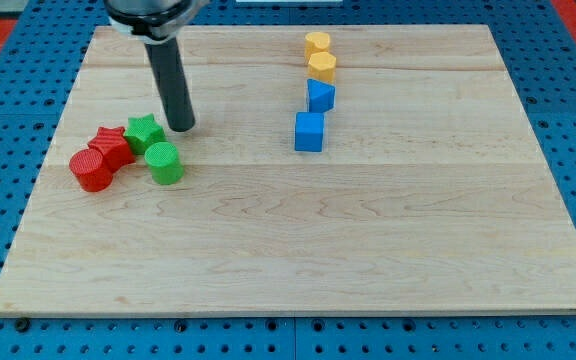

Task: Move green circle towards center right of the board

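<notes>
- My tip (pixel 181 127) — lower end of the dark rod; the arm carries no pincer, so nothing spreads or pinches. It rests on the wooden board (pixel 368 250) just right of the green star (pixel 144 132), above the green circle (pixel 164 163).
- Green circle: left part of the board, just below the green star, apart from the tip.
- Red star (pixel 111 146) and red circle (pixel 92 170) — nearest the left edge, huddled against the green pair.
- Near the top edge, a column: two yellow blocks (pixel 317 43) (pixel 322 67), a blue block of unclear shape (pixel 320 96), a blue cube (pixel 309 131).
</notes>
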